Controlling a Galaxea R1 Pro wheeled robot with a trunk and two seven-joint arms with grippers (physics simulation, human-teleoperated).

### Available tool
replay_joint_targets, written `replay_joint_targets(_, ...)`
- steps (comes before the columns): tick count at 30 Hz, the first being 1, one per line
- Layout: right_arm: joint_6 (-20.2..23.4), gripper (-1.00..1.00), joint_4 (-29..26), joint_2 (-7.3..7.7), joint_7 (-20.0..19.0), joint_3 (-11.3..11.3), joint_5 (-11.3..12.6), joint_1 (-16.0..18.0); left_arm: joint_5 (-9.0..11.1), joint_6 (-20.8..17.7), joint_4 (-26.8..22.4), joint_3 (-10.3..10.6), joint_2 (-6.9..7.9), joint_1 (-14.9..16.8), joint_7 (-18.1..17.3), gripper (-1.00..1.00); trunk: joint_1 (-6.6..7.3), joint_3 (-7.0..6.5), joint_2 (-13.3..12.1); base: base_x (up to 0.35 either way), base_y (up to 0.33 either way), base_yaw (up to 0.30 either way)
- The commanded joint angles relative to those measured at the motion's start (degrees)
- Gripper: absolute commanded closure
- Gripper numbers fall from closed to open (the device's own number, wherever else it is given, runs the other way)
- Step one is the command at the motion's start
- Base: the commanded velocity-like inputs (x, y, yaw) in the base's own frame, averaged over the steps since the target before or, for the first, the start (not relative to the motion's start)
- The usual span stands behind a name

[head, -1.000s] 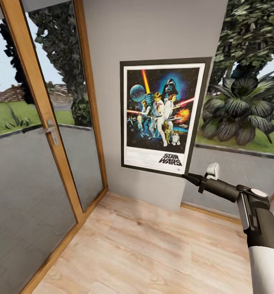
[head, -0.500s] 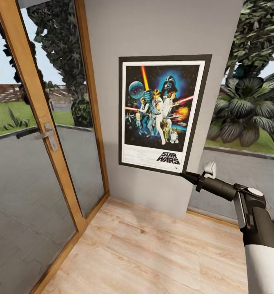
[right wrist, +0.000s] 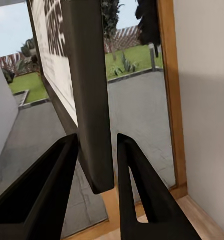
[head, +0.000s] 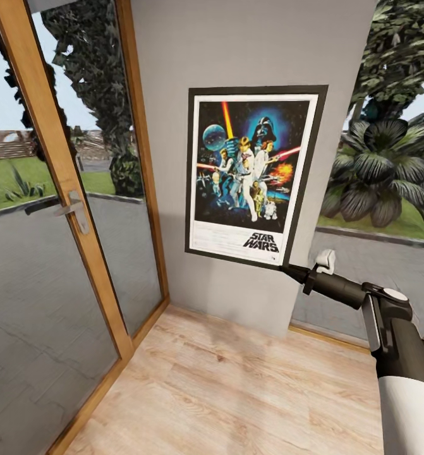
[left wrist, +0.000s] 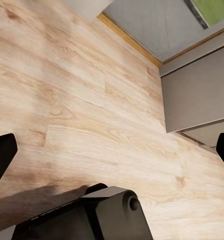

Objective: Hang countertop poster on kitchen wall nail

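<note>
The poster (head: 254, 177) stands upright in front of the grey wall panel (head: 237, 50), its black frame, white border and "STAR WARS" logo facing me. My right gripper (head: 286, 270) is shut on its lower right corner, the arm reaching in from the lower right. In the right wrist view the poster's dark frame edge (right wrist: 89, 100) sits clamped between the two black fingers (right wrist: 46, 190). My left gripper (left wrist: 112, 150) is open above the wooden floor, holding nothing. The kitchen countertop and the wall nails are out of view.
A wood-framed glass door (head: 60, 189) with a metal handle (head: 79, 208) closes the left side. A window with plants outside (head: 382, 177) lies right of the wall panel. Light wooden floor (head: 237, 379) spreads below. A grey block (left wrist: 197, 95) stands on the floor near the left gripper.
The camera shifted at first, then held still. The poster's left edge has since swung slightly right against the wall. My right gripper keeps its hold on the corner.
</note>
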State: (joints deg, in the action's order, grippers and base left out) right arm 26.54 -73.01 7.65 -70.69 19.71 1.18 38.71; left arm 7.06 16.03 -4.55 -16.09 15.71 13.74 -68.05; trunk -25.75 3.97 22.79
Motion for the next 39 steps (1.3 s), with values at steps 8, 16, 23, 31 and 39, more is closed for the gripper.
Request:
replay_joint_targets(8, 1.07, 1.00, -0.03, 0.00, -0.15, 0.06, 0.14, 1.74, 0.41, 0.18, 0.07, 0.27, 0.07, 0.05, -0.16, -1.00, -0.04, 0.13, 0.13, 0.000, 0.000, 0.000)
replay_joint_targets(16, 4.07, 1.00, -0.87, 0.00, -0.15, 0.06, 0.14, 3.08, 0.41, 0.17, 0.07, 0.27, 0.50, 0.05, -0.15, -1.00, -0.04, 0.13, 0.13, 0.000, 0.000, 0.000)
replay_joint_targets(23, 4.42, 1.00, -1.07, 0.00, -0.15, 0.12, 0.15, 3.21, 0.41, 0.15, 0.07, 0.27, 0.54, 0.05, -0.15, -1.00, -0.04, 0.13, 0.13, 0.000, 0.000, 0.000)
replay_joint_targets(31, 4.55, 1.00, -1.08, 0.00, -0.15, 0.08, 0.14, 3.22, 0.41, 0.16, 0.07, 0.27, 0.55, 0.05, -0.15, -1.00, -0.04, 0.13, 0.13, 0.000, 0.000, 0.000)
replay_joint_targets(39, 4.51, 1.00, -1.10, 0.00, -0.15, 0.14, 0.20, 3.22, 0.41, 0.17, 0.05, 0.27, 0.62, 0.05, -0.15, -1.00, -0.04, 0.13, 0.13, 0.085, 0.000, 0.000)
